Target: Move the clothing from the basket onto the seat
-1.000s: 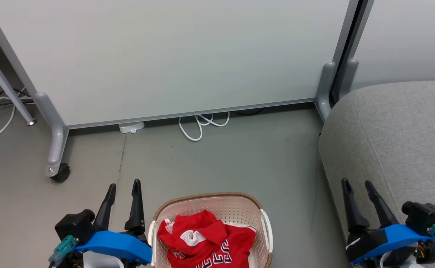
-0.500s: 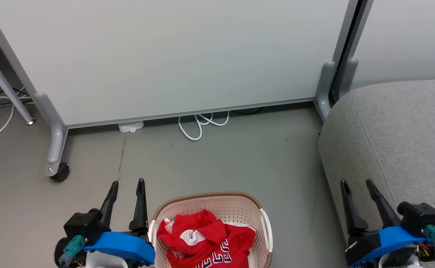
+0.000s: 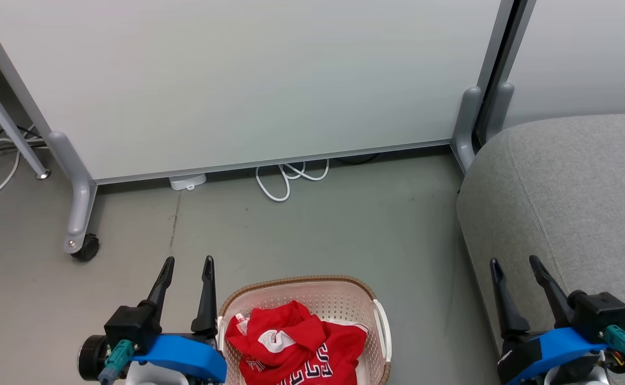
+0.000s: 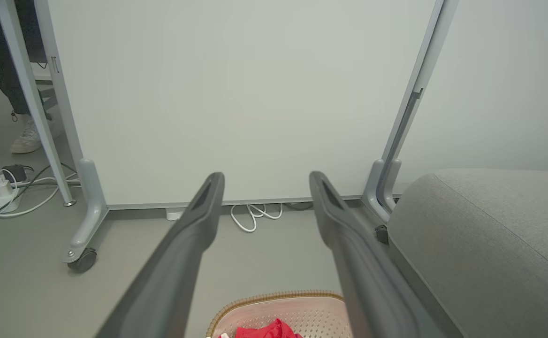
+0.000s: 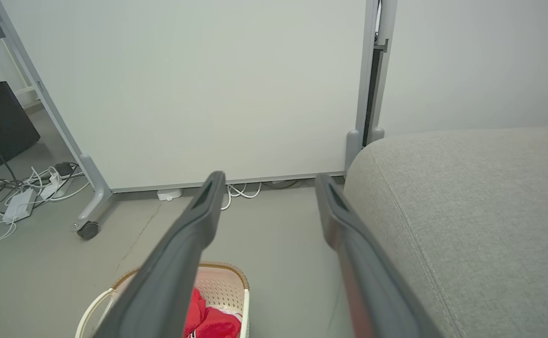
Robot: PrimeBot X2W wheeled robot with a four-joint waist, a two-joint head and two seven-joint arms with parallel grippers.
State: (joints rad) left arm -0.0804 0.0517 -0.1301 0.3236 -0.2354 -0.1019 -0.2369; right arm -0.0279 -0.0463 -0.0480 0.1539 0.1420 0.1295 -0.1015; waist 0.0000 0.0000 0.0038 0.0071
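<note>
1. Head view: the left pincer (image 3: 188, 263) sits at the lower left, just beside the left wall of the basket (image 3: 297, 279). Its two dark fingers (image 3: 205, 299) are spread apart and hold nothing. The clothing (image 3: 291, 342), red with white trim and block lettering, lies crumpled inside the basket, which stands on the grey floor (image 3: 318, 230). The right pincer (image 3: 513, 263) is at the lower right, likewise spread wide and empty, in front of the near left edge of the seat (image 3: 574, 182). The seat is to the right of the basket, with bare floor between them. A pale wheeled panel (image 3: 248, 80) stands behind, with a white cable (image 3: 286, 182) looped at its foot.
2. Left wrist view: the left pincer gapes, with nothing between its fingers. The basket's far rim and a scrap of red clothing show at the bottom edge, and the seat is at the right. A person's shoe (image 4: 27, 139) is at the far left.
3. Right wrist view: the right pincer is open and empty. The basket with the clothing is at the lower left, partly behind one finger, and the seat is to the right.
</note>
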